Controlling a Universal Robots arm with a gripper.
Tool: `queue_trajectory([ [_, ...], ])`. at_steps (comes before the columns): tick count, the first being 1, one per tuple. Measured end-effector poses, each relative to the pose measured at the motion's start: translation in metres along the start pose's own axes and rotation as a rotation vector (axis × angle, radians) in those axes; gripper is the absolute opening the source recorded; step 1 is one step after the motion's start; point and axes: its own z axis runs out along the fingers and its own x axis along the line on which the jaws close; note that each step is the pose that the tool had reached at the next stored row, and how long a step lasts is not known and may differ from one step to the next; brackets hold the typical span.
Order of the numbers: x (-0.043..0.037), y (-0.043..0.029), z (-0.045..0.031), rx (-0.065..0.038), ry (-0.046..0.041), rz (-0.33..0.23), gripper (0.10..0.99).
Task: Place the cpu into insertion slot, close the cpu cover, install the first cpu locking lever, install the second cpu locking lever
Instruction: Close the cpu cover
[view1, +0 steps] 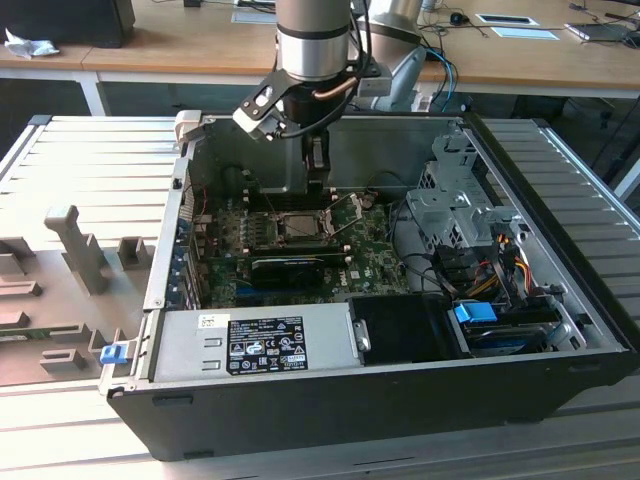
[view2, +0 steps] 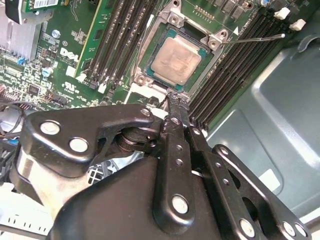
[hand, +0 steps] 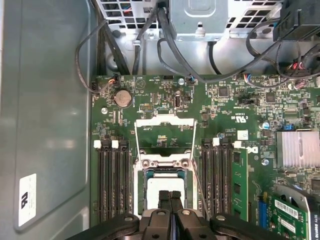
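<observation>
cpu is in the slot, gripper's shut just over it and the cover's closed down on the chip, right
Not quite. The first wrist view shows the cpu cover open, swung back off the insertion slot. The cpu does sit in the slot, with the shut gripper over it.

The open computer case (view1: 350, 410) sits on a pale grey ribbed metal table (view1: 90, 150). Behind the case runs a long wooden desk (view1: 180, 50) with papers (view1: 525, 33). Beside the case, at the exterior view's left, stand grey moulded fixtures (view1: 75, 240).
</observation>
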Motion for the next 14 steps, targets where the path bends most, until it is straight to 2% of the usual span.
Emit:
queue_trajectory([
  [4,0.0002,0.0009,-0.0076,0.000,0.0000,0.000,0.106],
  [7,0.0004,0.0145,-0.0073,0.004,0.0000,0.000,0.106],
  [9,0.0004,0.0203,-0.0069,0.005,0.0000,0.000,0.106],
  [11,0.0005,0.0240,-0.0066,0.005,0.0000,0.000,0.106],
  [14,0.0005,0.0254,-0.0061,0.005,-0.0001,0.000,0.106],
])
